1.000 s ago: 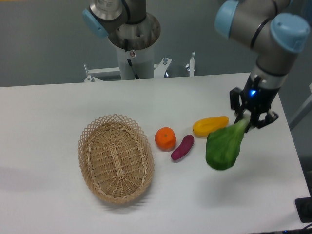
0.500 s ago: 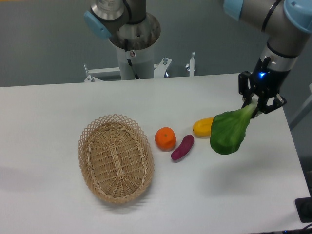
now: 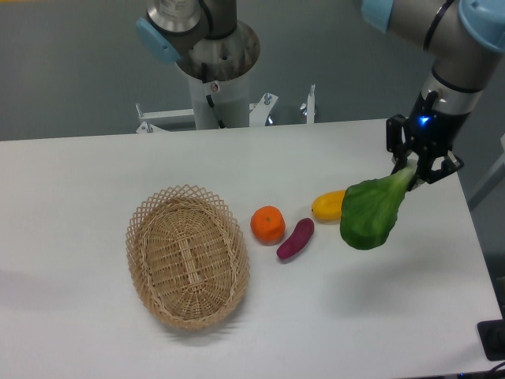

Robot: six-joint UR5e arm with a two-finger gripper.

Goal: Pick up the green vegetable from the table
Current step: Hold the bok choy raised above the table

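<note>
The green vegetable [image 3: 371, 213] hangs in the air above the white table [image 3: 102, 174], its broad dark leaf down and its pale stem up. My gripper [image 3: 412, 172] is shut on the stem at the right side of the table. The leaf hides the right end of the yellow oblong fruit [image 3: 327, 205].
A woven wicker basket [image 3: 187, 255] lies left of centre. An orange [image 3: 267, 224] and a purple eggplant-like piece [image 3: 296, 238] lie between the basket and the yellow fruit. The robot's base column [image 3: 215, 79] stands at the table's far edge. The table's right edge is close to my gripper.
From one second ago my gripper rose with the green vegetable and shifted slightly right. Over the last half second nothing has moved.
</note>
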